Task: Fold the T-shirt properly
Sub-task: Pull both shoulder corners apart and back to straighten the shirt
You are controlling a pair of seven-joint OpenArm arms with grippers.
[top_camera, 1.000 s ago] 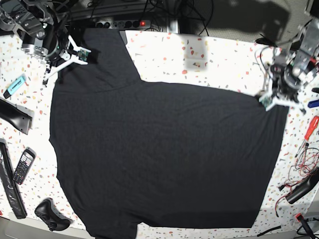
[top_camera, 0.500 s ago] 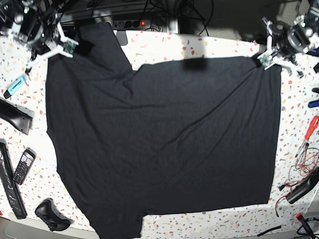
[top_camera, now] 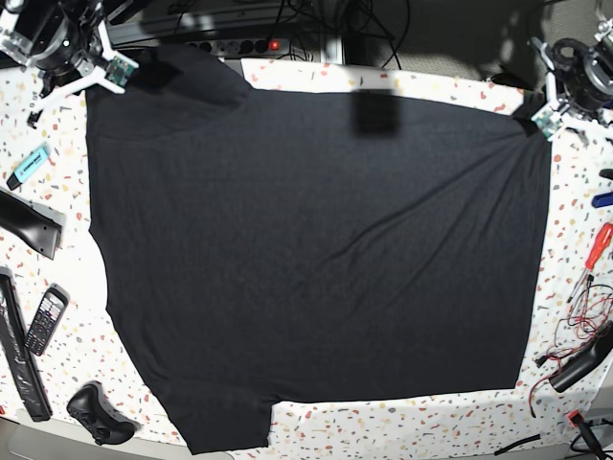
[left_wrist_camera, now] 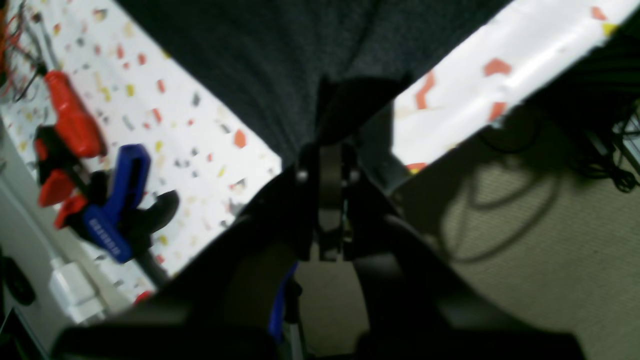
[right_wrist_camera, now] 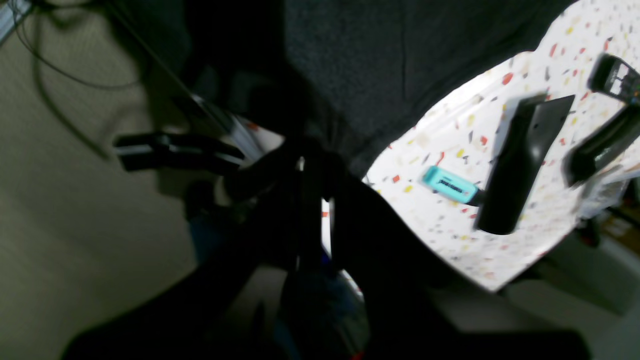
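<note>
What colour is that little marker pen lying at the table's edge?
Turquoise; the highlighter shows best in the right wrist view, beside the black T-shirt.

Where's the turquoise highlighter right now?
In the base view, the turquoise highlighter lies at the table's far left edge, just off the T-shirt, beyond the black handle-like tool.

The T-shirt, plain black, is held up at its back edge by both grippers, with only the front part on the speckled table, apparently print-side down.

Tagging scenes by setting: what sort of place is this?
Probably a robotics lab workbench: a terrazzo-patterned white tabletop with a red-handled screwdriver, loose red wires and a black power strip at the back edge.
</note>
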